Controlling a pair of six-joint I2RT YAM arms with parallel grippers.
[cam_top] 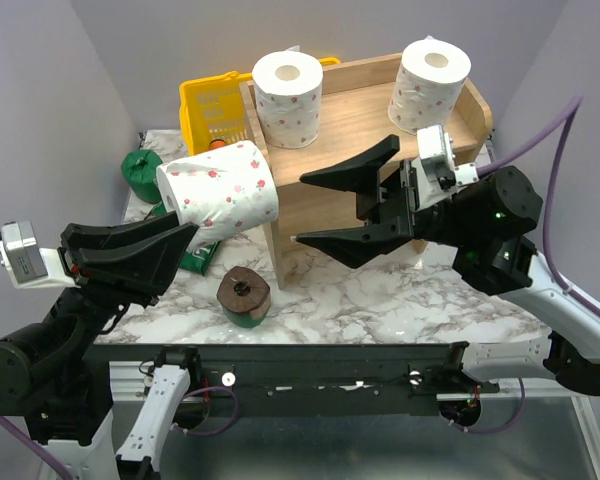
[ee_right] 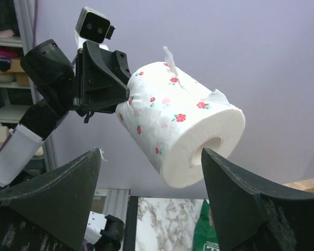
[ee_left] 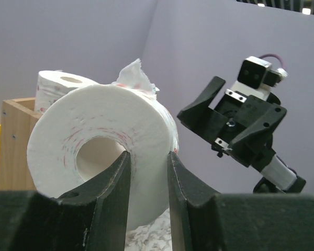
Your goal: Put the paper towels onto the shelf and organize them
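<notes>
- Held roll (cam_top: pixel 225 190), white with pink-red dots: lies on its side in the air, left of the shelf (cam_top: pixel 350 130), above the green bag (cam_top: pixel 205 255).
- Left gripper (ee_left: pixel 146 167): clamped on the held roll's wall, one finger in the hollow core and one outside. This probably suits a roll too fat to span.
- Right gripper (cam_top: pixel 298 208): fingers spread wide and empty, in front of the shelf, facing the roll's free end. It seems placed for a handover.
- Two dotted rolls, left (cam_top: pixel 288 95) and right (cam_top: pixel 430 80): upright on the top tier, with bare wood between them.
- Green-wrapped roll (cam_top: pixel 245 295): on the table, near the left wall, not yet shelved.
</notes>
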